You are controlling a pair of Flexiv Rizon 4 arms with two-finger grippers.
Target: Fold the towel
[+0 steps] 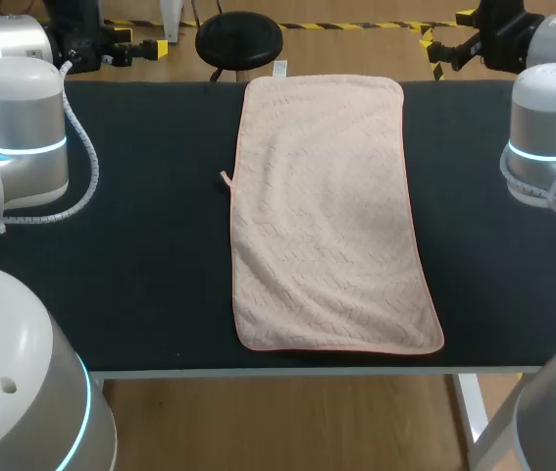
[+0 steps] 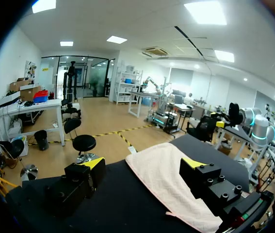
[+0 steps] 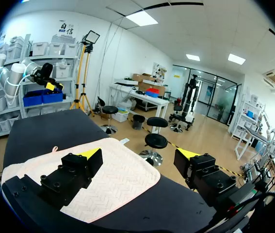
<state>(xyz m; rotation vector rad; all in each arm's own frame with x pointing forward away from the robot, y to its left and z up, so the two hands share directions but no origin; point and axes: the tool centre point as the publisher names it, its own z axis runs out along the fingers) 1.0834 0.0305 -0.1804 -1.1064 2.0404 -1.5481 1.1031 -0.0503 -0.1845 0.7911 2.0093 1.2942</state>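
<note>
Nearest us, in the lower middle of the head view, the near hem of the towel [image 1: 331,216] lies just inside the front edge of the bench [image 1: 140,285]. We judge that the first hazard. A pinch there that slides instead of lifting could drag the hem over the edge. Because the cloth lies flat on the dark surface, the fingers may catch only the trim, or nothing. The towel also sits askew, its near end swung toward the right of the frame. If its corners are carried straight across, the layers would likely land misaligned.

The towel is pale peach with a thin orange-pink border and a faint herringbone weave. It is spread in a single layer down the middle of the bench, long side running near to far, only lightly rumpled. A small hanging loop [image 1: 226,178] juts from its left edge and could snag a finger.

Farthest off, at the upper corners, both arms hang clear of the cloth. The left gripper [image 2: 142,165] and the right gripper [image 3: 139,155] are both released, fingers spread around nothing. No fold is begun.
</note>
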